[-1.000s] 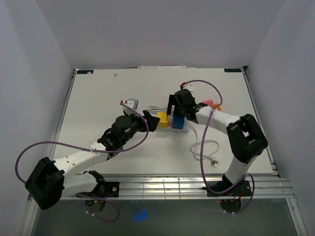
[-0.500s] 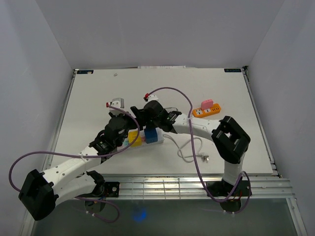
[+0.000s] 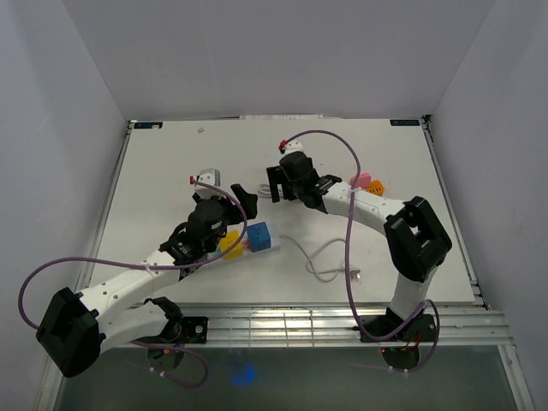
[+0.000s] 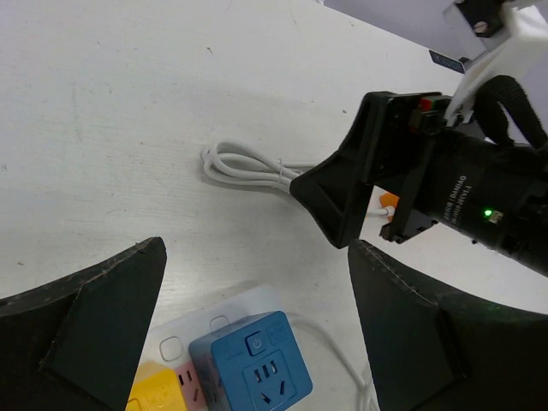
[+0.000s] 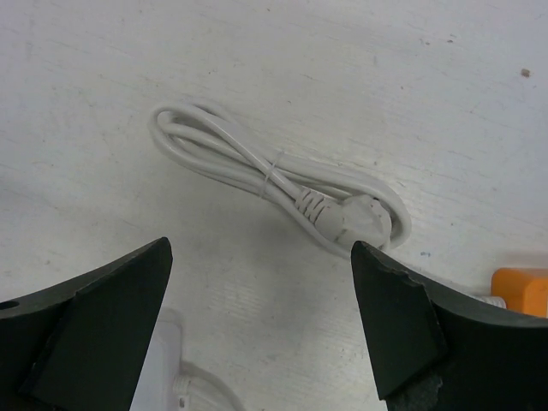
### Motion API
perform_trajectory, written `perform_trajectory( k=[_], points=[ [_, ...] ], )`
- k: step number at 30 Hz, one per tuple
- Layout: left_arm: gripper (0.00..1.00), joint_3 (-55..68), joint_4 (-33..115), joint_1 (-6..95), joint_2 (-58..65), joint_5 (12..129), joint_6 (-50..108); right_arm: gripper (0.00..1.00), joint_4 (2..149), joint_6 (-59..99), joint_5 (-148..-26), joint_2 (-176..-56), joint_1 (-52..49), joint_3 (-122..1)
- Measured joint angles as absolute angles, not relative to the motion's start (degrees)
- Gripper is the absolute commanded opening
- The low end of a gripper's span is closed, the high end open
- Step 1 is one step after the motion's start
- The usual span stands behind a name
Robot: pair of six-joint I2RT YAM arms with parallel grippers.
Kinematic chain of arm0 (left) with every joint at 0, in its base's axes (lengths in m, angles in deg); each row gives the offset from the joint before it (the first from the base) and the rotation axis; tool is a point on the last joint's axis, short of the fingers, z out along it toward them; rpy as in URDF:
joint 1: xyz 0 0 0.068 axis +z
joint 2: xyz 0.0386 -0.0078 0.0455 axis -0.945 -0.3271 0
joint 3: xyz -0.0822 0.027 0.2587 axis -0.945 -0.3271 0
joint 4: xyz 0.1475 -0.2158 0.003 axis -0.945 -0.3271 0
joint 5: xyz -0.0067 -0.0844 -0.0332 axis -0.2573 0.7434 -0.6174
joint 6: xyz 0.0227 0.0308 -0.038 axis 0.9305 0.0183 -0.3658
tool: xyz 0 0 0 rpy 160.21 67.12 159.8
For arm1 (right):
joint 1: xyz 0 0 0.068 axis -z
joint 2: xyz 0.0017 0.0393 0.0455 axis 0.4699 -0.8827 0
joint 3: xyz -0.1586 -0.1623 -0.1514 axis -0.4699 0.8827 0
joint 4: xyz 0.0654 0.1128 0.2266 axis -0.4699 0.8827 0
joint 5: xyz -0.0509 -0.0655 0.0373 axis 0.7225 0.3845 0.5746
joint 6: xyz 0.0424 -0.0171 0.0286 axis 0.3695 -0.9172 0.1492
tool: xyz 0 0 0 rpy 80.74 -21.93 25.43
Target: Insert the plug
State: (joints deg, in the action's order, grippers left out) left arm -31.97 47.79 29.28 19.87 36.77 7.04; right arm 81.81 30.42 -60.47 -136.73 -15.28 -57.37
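Note:
A white power strip (image 4: 197,330) carries a blue socket cube (image 4: 257,372) and a yellow cube (image 4: 158,394); from above they lie mid-table, blue cube (image 3: 259,237) beside yellow cube (image 3: 231,244). The strip's own cable ends in a loose plug (image 3: 355,274). A tied white cable coil (image 5: 257,163) with a white plug (image 5: 364,218) lies flat under my right gripper (image 5: 261,247), which is open and empty. My left gripper (image 4: 257,247) hangs open just behind the blue cube, holding nothing. Both grippers, left gripper (image 3: 246,199) and right gripper (image 3: 278,187), are close together.
An orange and pink power strip (image 3: 368,182) lies at the right behind the right arm, its orange corner (image 5: 522,291) at the right wrist view's edge. The strip's white cable (image 3: 321,257) loops over the table toward the near right. White walls enclose the table.
The power strip with its cubes was dragged left and nearer. The right gripper then left the blue cube and moved back and right, over the coil. The left gripper followed the strip.

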Motion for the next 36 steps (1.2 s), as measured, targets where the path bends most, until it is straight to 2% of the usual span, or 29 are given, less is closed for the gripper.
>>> perform_trajectory(
  k=[7,13,16,17,18,19,20,21,24,30,36],
  points=[
    [0.98,-31.97,47.81,29.28,19.87,36.86,7.32,0.9,81.5,19.56,-55.33,-146.06,-16.14,-63.21],
    [0.98,-31.95,47.81,29.28,18.63,37.52,7.52,0.91,79.31,9.44,-55.57,-150.55,-15.87,-63.9],
    [0.98,-31.95,47.81,29.28,17.93,37.8,7.57,0.99,79.45,5.96,-55.55,-154.11,-15.85,-66.44],
    [0.98,-31.97,47.79,29.28,17.88,37.87,7.63,0.95,79.34,5.28,-55.29,-155.64,-15.87,-67.75],
    [0.98,-31.95,47.83,29.28,17.88,37.89,7.74,0.7,79.45,4.17,-54.65,-156.58,-15.87,-69.52],
    [0.98,-31.95,47.83,29.28,17.9,37.89,7.78,0.5,79.86,3.3,-54.56,-157.5,-15.87,-71.12],
    [0.98,-31.95,47.83,29.28,17.9,37.91,7.83,0.37,80.01,2.57,-54.26,-158.41,-15.87,-72.28],
    [0.98,-31.95,47.83,29.28,17.9,37.91,7.89,0.18,80.52,2.05,-53.49,-159.18,-15.96,-73.04],
    [0.98,-31.95,47.86,29.28,17.95,37.93,7.96,0.09,81.13,2.09,-52.69,-158.65,-15.74,-73.15],
    [0.98,-31.95,47.86,29.28,17.95,37.93,8.02,0.08,79.01,7.1,-55.26,-150.17,-13.36,-62.37],
    [0.98,-31.97,47.86,29.28,17.88,37.89,8.37,0.08,78.64,16.65,-57.49,-141.3,-5.75,-56.26]
  ],
)
